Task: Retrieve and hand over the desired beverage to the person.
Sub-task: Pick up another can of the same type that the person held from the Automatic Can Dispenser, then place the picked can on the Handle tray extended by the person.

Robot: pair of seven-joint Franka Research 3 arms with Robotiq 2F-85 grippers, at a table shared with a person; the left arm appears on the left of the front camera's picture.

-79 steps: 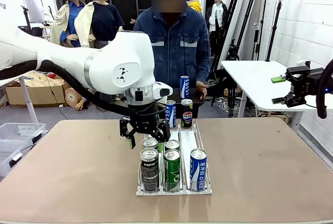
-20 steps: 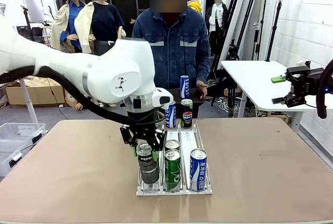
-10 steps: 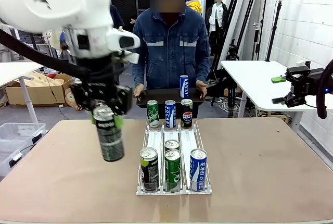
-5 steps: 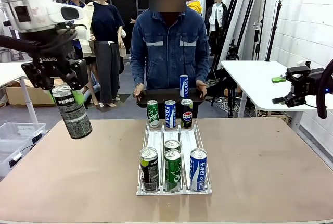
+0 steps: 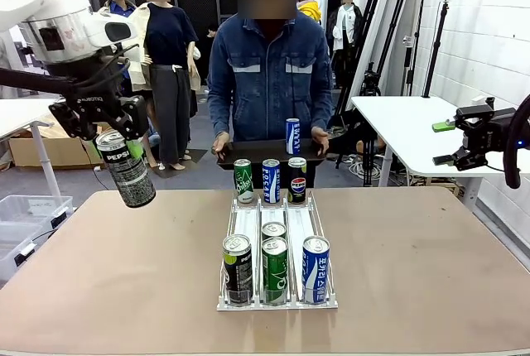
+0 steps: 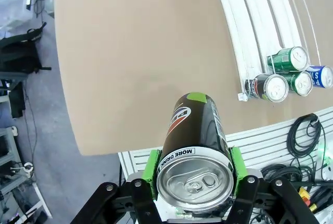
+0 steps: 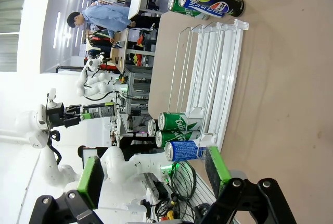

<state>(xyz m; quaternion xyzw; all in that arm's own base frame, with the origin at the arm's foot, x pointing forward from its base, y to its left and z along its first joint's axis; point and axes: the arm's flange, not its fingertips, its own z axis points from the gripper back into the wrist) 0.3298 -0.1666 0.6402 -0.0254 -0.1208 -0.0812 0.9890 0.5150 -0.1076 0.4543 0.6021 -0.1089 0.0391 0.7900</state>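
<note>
My left gripper point(image 5: 114, 137) is shut on the top of a black Pepsi can point(image 5: 130, 179), which hangs tilted in the air above the table's far left corner. In the left wrist view the can point(image 6: 196, 130) sits between the green pads point(image 6: 152, 166), high over the table. The person point(image 5: 272, 74) in a blue denim jacket stands at the far side, both hands on a black tray point(image 5: 257, 154) that carries a blue can point(image 5: 293, 137). My right gripper point(image 5: 460, 137) hangs open at the far right, off the table; its wrist view shows nothing between the fingers point(image 7: 92, 179).
A clear rack point(image 5: 251, 223) stands mid-table with three cans at its far end and several at its near end, among them a black Pepsi can point(image 5: 237, 269), a green one point(image 5: 274, 269) and a blue one point(image 5: 315, 268). A white side table point(image 5: 406, 128) stands at right.
Over the last few seconds my left arm carried the Pepsi can up and to the left, away from the rack, then drifted slightly back right. The right arm and the person have not moved.
</note>
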